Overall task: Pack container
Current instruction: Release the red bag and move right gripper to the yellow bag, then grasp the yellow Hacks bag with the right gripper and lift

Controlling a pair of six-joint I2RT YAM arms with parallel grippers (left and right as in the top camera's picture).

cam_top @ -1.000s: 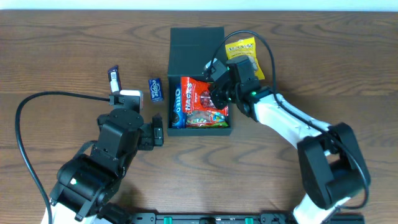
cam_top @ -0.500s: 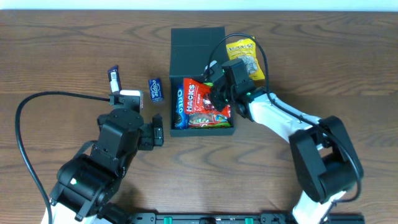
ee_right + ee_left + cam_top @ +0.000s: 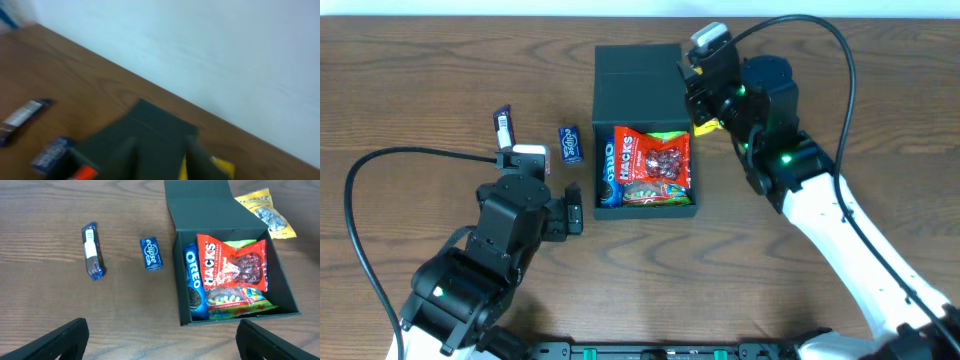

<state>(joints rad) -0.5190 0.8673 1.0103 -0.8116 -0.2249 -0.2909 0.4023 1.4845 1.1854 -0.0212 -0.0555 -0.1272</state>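
On the bench (image 3: 420, 90), toward 12 o'clock in the overhead view, the container (image 3: 636, 80) sits open with its flap lid laid flat back at 12 o'clock. An Oreo pack (image 3: 192, 282) and a red Hacks bag (image 3: 232, 262) lie inside. Your left hand (image 3: 573, 211) hangs at the box's 8 o'clock, spread wide and empty. Your right hand (image 3: 700, 95) hovers at the lid's 3 o'clock edge, over the yellow packet (image 3: 265, 212). Its wrist view is blurred, so I cannot tell how wide it is. The box looks like light, stiff-walled cardboard and will probably slide when pushed. Take the lid by its free far edge and brace a side wall.
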